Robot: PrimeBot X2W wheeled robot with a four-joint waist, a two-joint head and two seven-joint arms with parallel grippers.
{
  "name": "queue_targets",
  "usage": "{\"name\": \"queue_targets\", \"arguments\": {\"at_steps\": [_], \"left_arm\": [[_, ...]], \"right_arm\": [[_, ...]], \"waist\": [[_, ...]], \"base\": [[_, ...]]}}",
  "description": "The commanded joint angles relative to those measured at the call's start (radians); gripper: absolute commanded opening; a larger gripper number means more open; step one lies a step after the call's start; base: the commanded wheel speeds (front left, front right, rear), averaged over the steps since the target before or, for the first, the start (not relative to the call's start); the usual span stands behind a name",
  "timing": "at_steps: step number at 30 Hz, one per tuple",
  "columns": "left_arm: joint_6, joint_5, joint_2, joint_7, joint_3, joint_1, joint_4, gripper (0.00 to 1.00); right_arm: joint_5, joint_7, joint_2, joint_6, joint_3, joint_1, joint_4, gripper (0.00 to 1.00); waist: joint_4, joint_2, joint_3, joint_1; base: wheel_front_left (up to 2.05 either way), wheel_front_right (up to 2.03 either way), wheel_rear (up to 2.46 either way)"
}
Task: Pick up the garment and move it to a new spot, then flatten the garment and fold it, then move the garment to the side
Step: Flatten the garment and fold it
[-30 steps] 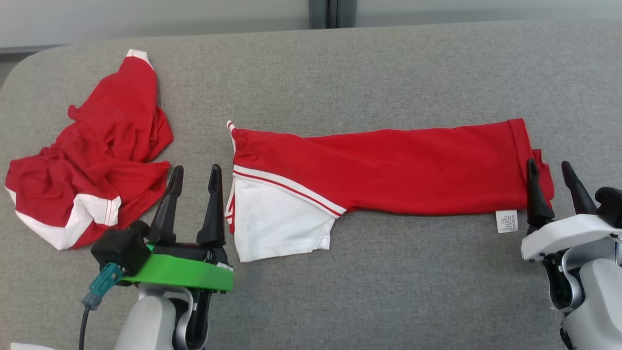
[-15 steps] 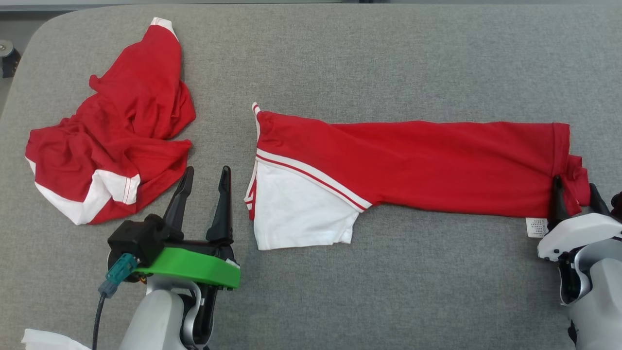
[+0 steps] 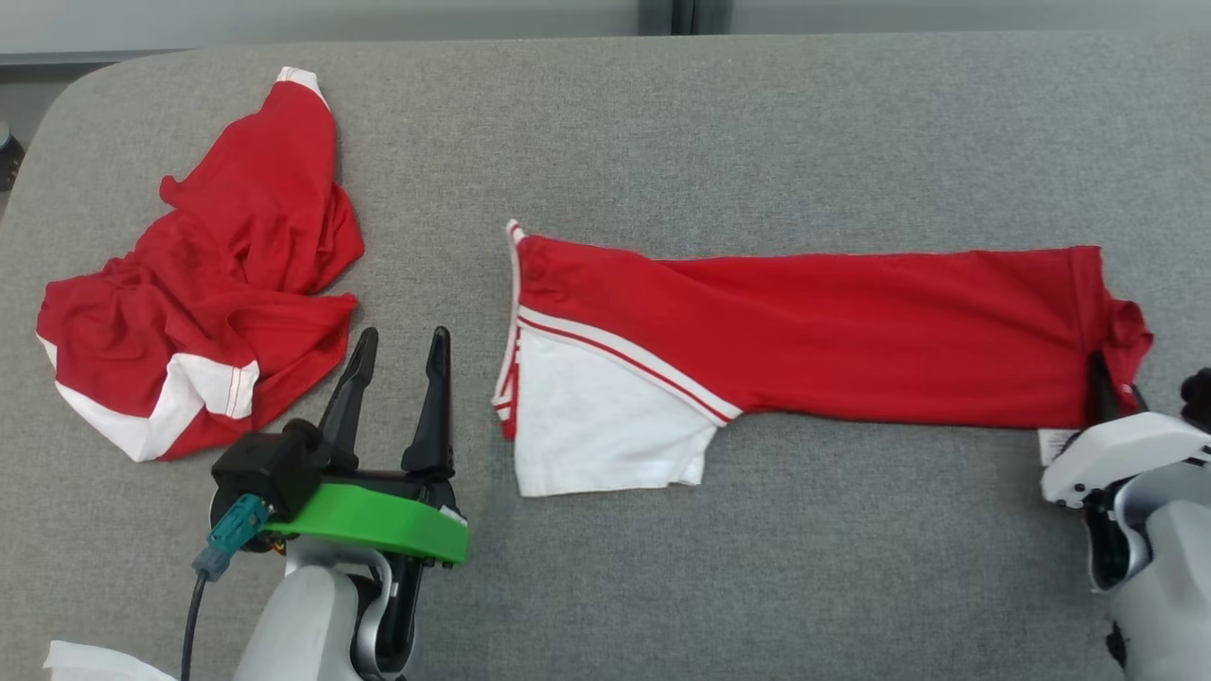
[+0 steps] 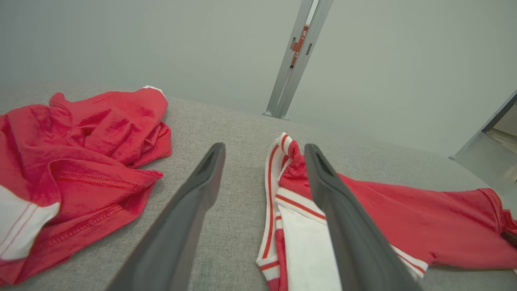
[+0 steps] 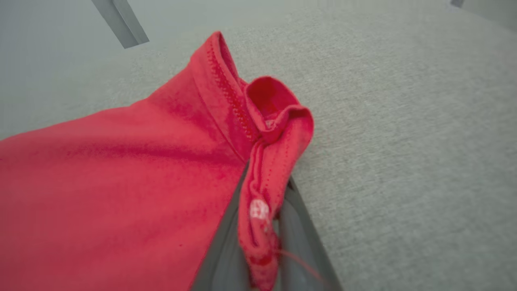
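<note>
Pinching the hem of the folded red garment (image 3: 804,331), the right gripper (image 3: 1116,386) is seen clamped on it. The left gripper (image 3: 404,337) is held with fingers apart beside the white sleeve (image 3: 596,426).

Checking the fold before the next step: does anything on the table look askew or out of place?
The strip-folded garment is uneven: its right end is bunched into a wad in the shut jaws of the right gripper, a white sleeve juts out at the left end, and a white label pokes out below.
</note>
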Motion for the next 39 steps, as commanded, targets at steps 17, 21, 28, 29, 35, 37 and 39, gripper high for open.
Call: {"name": "queue_targets", "arguments": {"at_steps": [17, 21, 28, 29, 35, 37, 39], "left_arm": [[0.016, -0.038, 0.002, 0.000, -0.002, 0.048, 0.003, 1.00], [0.020, -0.052, 0.002, 0.000, -0.002, 0.060, -0.001, 1.00], [0.023, -0.059, 0.002, 0.000, 0.010, 0.082, -0.002, 1.00], [0.023, -0.060, 0.002, 0.000, 0.009, 0.085, -0.002, 1.00], [0.020, -0.060, 0.002, 0.000, 0.005, 0.088, 0.002, 1.00], [0.021, -0.063, 0.002, 0.000, 0.002, 0.082, 0.002, 1.00], [0.020, -0.063, 0.002, 0.000, -0.002, 0.076, 0.004, 1.00]], "right_arm": [[-0.068, 0.000, -0.085, -0.002, -0.118, 0.005, -0.090, 0.00], [-0.034, 0.017, -0.028, -0.002, -0.027, 0.016, -0.187, 0.00], [0.029, 0.105, 0.090, -0.002, 0.183, 0.071, -0.390, 0.00], [0.040, 0.118, 0.105, -0.002, 0.215, 0.082, -0.412, 0.00], [0.056, 0.152, 0.140, -0.002, 0.335, 0.109, -0.434, 0.00], [0.051, 0.152, 0.147, -0.002, 0.367, 0.108, -0.411, 0.00], [0.051, 0.146, 0.148, -0.002, 0.386, 0.108, -0.385, 0.00]], "waist": [[-0.019, 0.0000, -0.097, 0.0000], [-0.009, 0.0000, -0.125, 0.0000], [0.021, 0.0000, -0.152, 0.0000], [0.028, 0.0000, -0.155, 0.0000], [0.063, 0.0000, -0.154, 0.0000], [0.079, 0.0000, -0.149, 0.0000], [0.097, 0.0000, -0.145, 0.0000]], "base": [[0.00, 0.00, 0.00], [0.00, 0.00, 0.00], [0.00, 0.00, 0.00], [0.00, 0.00, 0.00], [0.00, 0.00, 0.00], [0.00, 0.00, 0.00], [0.00, 0.00, 0.00]]}}
